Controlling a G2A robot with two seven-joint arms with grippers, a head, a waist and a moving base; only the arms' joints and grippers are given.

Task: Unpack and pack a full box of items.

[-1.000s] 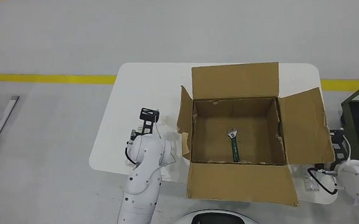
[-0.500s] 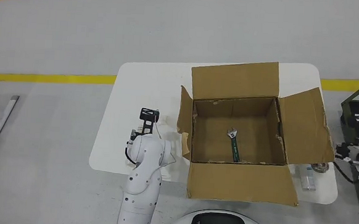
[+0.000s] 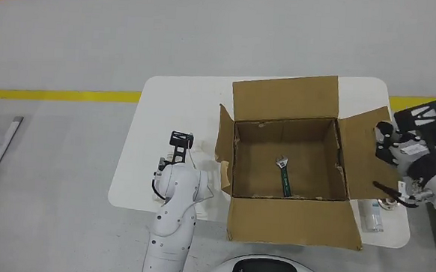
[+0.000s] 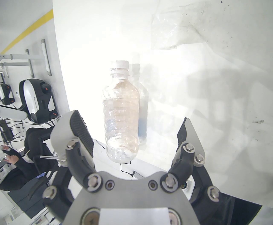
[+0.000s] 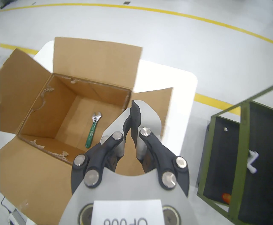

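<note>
At the white table (image 3: 175,103), the open cardboard box (image 3: 284,99) holds a green-handled wrench (image 3: 284,177) on its floor. The right gripper (image 5: 133,114), fingers pressed together and empty, hangs over the box's right side. The left gripper (image 4: 130,118), fingers spread apart, faces a clear bottle (image 4: 120,100) resting on the table, without touching it.

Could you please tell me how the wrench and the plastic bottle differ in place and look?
The wrench lies inside the open cardboard box; the bottle lies on the white table. The wrench is slim and opaque, with a green handle and metal head; the bottle is rounded, clear plastic with a white cap. Both lie flat, and neither is held.
</note>
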